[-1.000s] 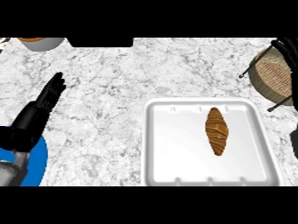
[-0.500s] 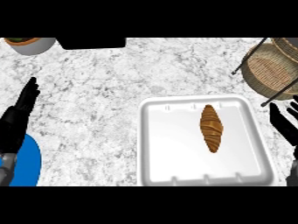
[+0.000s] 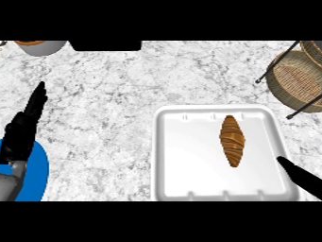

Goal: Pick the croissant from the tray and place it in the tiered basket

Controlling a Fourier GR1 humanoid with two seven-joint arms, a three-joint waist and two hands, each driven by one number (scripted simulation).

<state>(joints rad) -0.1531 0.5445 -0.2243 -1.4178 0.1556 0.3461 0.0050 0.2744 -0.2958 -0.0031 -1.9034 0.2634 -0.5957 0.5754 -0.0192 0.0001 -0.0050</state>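
Grey-veined marble counter (image 3: 122,94) fills the view. Nearest, just off the front right corner of the white tray (image 3: 184,160), the right hand (image 3: 308,182) shows with fingers straight and spread, holding nothing; whether a fingertip touches the tray's rim I cannot tell. Well to the tray's left the left hand (image 3: 24,127) rests open, fingers straight and pointing away, over the edge of a blue disc (image 3: 39,172). In the tray's right half lies the croissant (image 3: 232,141), lengthwise front to back, untouched. Beyond the tray's far right corner stands the tiered basket (image 3: 302,80), wicker in a dark wire frame. Far back left of the tray sits a bowl (image 3: 41,46). I judge this to be the approach to the pick. Next, the right hand must cross the tray's rim, settle over the croissant's middle and close across its narrow width.
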